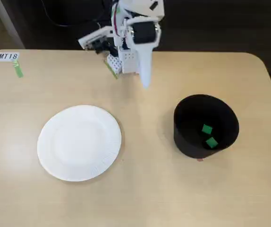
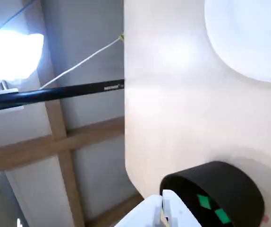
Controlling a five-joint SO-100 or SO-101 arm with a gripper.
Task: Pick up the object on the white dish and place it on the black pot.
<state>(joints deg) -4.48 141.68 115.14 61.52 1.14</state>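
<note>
Wrist view, gripper point(image 2: 166, 210): showing only white fingertips at the bottom edge, lying close together with a thin seam between them and nothing green pinched there; reading as closed and empty.
Fixed view, gripper point(image 1: 145, 80): hanging as one white tapered finger near the arm's base at the far table edge, pointing down over bare table, touching nothing.
Nearest to the hand, black pot point(image 1: 205, 126): standing ahead and to the right of the fingertips in the fixed view, just beyond them in the wrist view point(image 2: 215, 194); upright, open mouth clear.
Inside the pot, the object point(image 1: 207, 128): lying on the pot floor, with a second green cube point(image 1: 211, 142) just beside it; both also showing in the wrist view point(image 2: 204, 202), point(image 2: 222, 216). Not telling which of the two came off the dish.
Farther out, white dish point(image 1: 79, 143): sitting ahead and to the left of the hand, well apart from the pot; looking bare, nothing green on it.
Farthest out, paper label point(image 1: 8, 56): lying at the far left corner, a green tape strip point(image 1: 18, 71) just beside it, both well clear of any working path.
Step in hand, as a judgement: looking like delivery done, with the arm parked or retreating.
Doing it well: keeping the fingertips high and clear of the pot rim while pulling back toward the base; avoiding any sideways sweep that could nudge the light pot or the paper dish; leaving the fingers together.
Risk: clipping the pot wall and tipping the cubes out.
</note>
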